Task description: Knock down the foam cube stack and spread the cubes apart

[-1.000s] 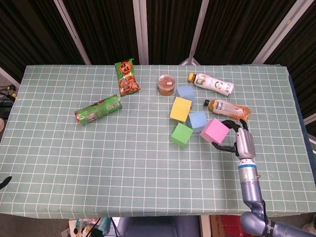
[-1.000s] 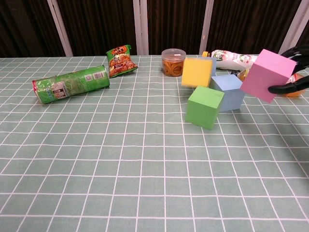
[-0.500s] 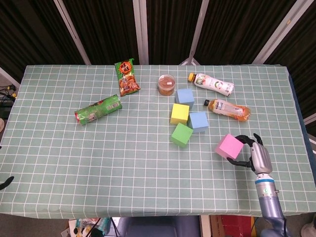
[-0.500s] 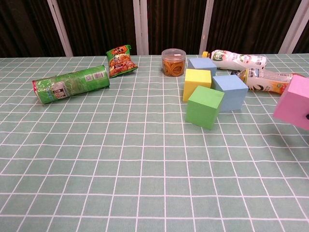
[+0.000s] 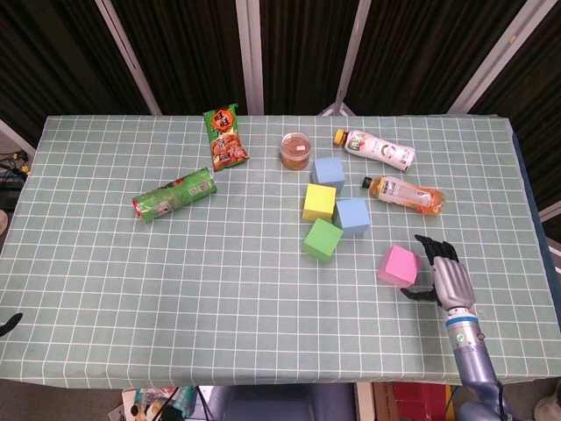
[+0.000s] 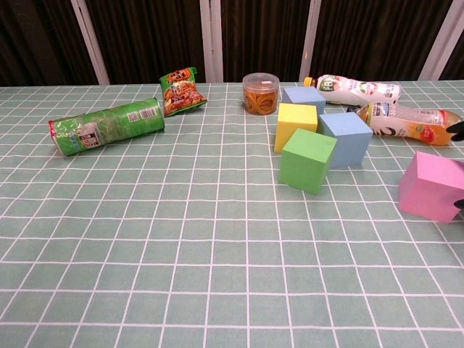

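No stack is left standing: the pink foam cube [image 5: 399,265] sits flat on the green checked tablecloth [image 5: 175,289], well apart at about four o'clock from the others. The yellow foam cube [image 5: 319,202], green foam cube [image 5: 323,239] and two pale blue foam cubes [image 5: 352,216] are bunched close together and, I'd judge, need spreading. The right hand [image 5: 443,276] has let go since a moment ago and rests just beside the pink cube, fingers apart, holding nothing. The left hand is out of sight but for a fingertip at the left edge.
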Controlling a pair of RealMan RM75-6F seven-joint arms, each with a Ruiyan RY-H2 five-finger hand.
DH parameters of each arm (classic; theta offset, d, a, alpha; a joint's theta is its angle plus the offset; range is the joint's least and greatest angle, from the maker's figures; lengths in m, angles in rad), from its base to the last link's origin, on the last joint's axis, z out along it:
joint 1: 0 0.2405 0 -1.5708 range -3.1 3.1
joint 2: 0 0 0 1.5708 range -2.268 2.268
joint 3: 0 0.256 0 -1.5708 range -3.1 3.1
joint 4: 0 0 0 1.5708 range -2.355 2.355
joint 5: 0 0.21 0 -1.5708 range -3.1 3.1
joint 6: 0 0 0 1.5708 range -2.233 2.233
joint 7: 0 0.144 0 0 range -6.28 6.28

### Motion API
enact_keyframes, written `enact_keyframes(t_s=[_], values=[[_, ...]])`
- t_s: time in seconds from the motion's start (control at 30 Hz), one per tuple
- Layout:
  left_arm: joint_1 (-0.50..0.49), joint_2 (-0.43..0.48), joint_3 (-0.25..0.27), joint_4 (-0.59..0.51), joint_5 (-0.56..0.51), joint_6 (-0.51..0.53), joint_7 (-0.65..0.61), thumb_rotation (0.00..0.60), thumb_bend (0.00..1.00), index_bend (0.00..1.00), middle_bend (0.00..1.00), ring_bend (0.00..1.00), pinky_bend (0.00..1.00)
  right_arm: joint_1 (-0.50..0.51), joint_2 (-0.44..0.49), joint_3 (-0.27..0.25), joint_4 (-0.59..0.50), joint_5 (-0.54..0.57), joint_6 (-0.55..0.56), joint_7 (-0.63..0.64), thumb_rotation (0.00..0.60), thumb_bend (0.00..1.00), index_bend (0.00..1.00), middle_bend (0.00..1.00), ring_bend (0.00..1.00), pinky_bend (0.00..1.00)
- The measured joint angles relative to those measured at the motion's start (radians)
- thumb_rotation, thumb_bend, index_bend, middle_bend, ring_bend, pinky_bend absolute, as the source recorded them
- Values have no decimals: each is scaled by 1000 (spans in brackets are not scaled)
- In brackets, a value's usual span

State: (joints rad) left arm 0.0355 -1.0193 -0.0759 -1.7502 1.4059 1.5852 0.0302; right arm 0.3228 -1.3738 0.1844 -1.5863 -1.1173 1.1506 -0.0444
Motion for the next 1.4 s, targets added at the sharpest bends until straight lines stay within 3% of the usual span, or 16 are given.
enact_keyframes(t_s=[0.33,0.53,0.77,1.0,1.2,1.4], values=[[-1,-8,5,-8,6,0,27,600,152,212,0,0,0,9,48,34,-151,-53,36,20,600,101,0,0,14,0],[1,-7,4,-8,4,4,22,600,152,212,0,0,0,59,51,74,-244,-44,38,-53,600,101,0,0,14,0],[2,0,1,-3,1,1,-1,600,152,212,0,0,0,160,7,114,-268,135,-44,-163,600,101,0,7,14,0],[0,5,-3,2,-8,-8,-19,600,152,212,0,0,0,305,-130,150,-235,364,-52,-338,600,102,20,33,14,0],[3,9,-5,6,-11,-3,-34,600,152,212,0,0,0,376,-202,165,-210,451,9,-437,600,102,43,67,29,0],[1,13,-7,9,-14,-8,-44,600,152,212,0,0,0,404,-234,168,-220,472,71,-493,600,101,80,142,163,0]])
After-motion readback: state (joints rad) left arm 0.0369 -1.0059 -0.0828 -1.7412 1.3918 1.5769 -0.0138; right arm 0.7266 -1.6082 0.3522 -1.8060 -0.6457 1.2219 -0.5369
